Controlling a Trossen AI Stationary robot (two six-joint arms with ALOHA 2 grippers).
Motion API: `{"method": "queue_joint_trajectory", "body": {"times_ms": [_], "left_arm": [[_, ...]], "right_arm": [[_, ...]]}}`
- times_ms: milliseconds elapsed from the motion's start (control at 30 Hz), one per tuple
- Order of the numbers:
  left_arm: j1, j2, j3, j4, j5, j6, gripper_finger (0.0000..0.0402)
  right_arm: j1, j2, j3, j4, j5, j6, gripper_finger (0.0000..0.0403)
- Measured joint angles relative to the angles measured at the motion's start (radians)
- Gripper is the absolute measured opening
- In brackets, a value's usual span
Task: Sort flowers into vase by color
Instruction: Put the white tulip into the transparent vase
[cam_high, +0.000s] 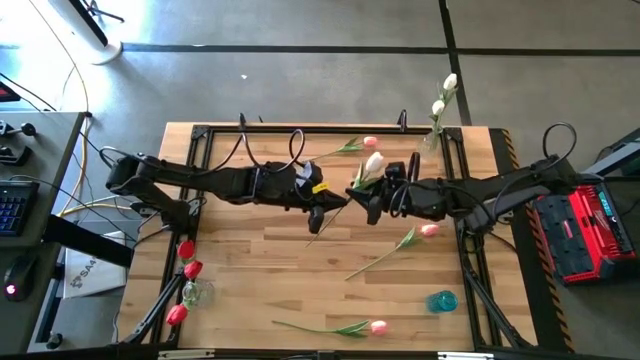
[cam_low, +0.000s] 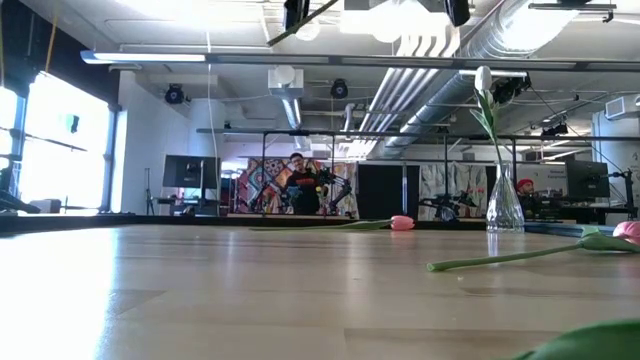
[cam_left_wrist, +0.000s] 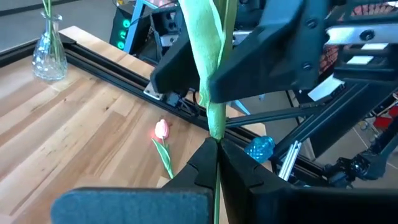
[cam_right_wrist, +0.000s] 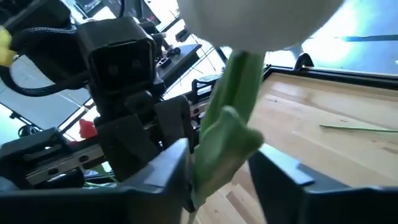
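A cream-white tulip (cam_high: 374, 163) is held above the middle of the table, its thin stem (cam_high: 322, 225) slanting toward the near left. My left gripper (cam_high: 318, 212) is shut on the lower stem. My right gripper (cam_high: 368, 200) is closing on the leafy stem just below the head (cam_right_wrist: 261, 25). Red tulips (cam_high: 190, 268) stand in a clear vase (cam_high: 195, 293) at the near left. White tulips (cam_high: 448, 84) stand in a clear vase (cam_high: 433, 138) at the far right. Pink tulips lie on the table at the far side (cam_high: 370, 143), the right middle (cam_high: 430, 230) and the near edge (cam_high: 378, 326). My left gripper pinches the bare thin stem (cam_left_wrist: 216, 134) between its two fingers, below the leaf. The fingers lie across the stem. The tulip is lifted clear of the table. My right gripper has the leafy part of the stem (cam_right_wrist: 224, 146) between its two fingers, just under the white head. The leaf is bunched there. The fingers come level from the table's right and lie across the stem.
A small blue glass (cam_high: 441, 300) stands at the near right. A black frame rail (cam_high: 320, 128) runs around the table's edges. A red case (cam_high: 590, 230) sits off the right edge. Bare wood lies in the near middle of the table.
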Motion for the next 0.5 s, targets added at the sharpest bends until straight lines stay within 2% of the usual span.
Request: {"method": "queue_joint_trajectory", "body": {"times_ms": [200,367,500], "left_arm": [[0.026,0.0,0.0,-0.005,-0.001,-0.01,0.0002],[0.09,0.0,0.0,-0.035,0.028,-0.019,0.0035],[0.171,0.0,0.0,-0.086,0.121,-0.002,0.0077]], "right_arm": [[-0.026,0.0,0.0,-0.003,-0.021,-0.067,0.0019],[-0.096,0.0,0.002,-0.071,-0.046,-0.084,0.0017],[-0.169,0.0,0.052,-0.262,-0.048,-0.093,0.0004]]}}
